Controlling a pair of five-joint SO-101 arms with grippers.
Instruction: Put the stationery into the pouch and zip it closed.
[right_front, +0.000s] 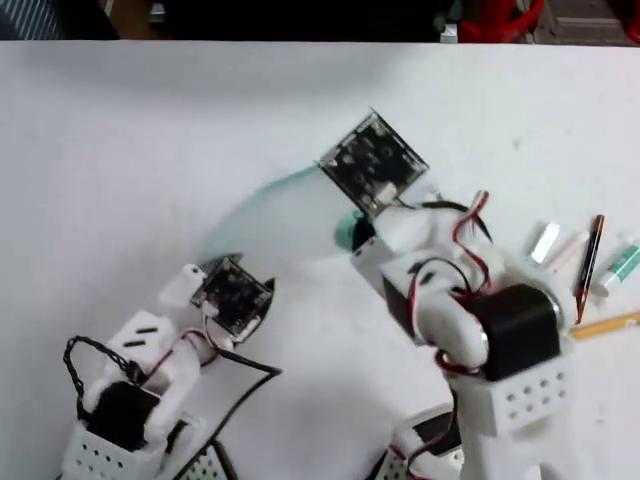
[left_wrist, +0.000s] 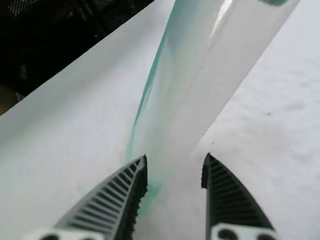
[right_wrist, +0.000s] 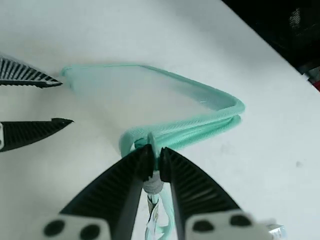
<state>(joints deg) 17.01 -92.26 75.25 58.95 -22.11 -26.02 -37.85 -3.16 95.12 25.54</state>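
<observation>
A translucent pouch (right_front: 270, 215) with a teal edge lies mid-table between the two arms. My right gripper (right_wrist: 153, 159) is shut on the zipper pull (right_wrist: 152, 186) at the pouch's teal zipper end (right_wrist: 200, 125). My left gripper (left_wrist: 175, 167) is open, its ribbed fingers (left_wrist: 120, 200) straddling the pouch's far corner (left_wrist: 150, 187); the right wrist view shows the same left gripper (right_wrist: 65, 102) at that corner (right_wrist: 70, 75). The stationery lies at the table's right: a white marker (right_front: 545, 242), a dark pen (right_front: 590, 262), a green-labelled marker (right_front: 620, 268) and a yellow pencil (right_front: 608, 326).
The right arm's body (right_front: 490, 340) stands between the pouch and the stationery. The left arm's base (right_front: 120, 410) and its cables sit at the front left. The table's far edge (right_front: 300, 42) runs along the back.
</observation>
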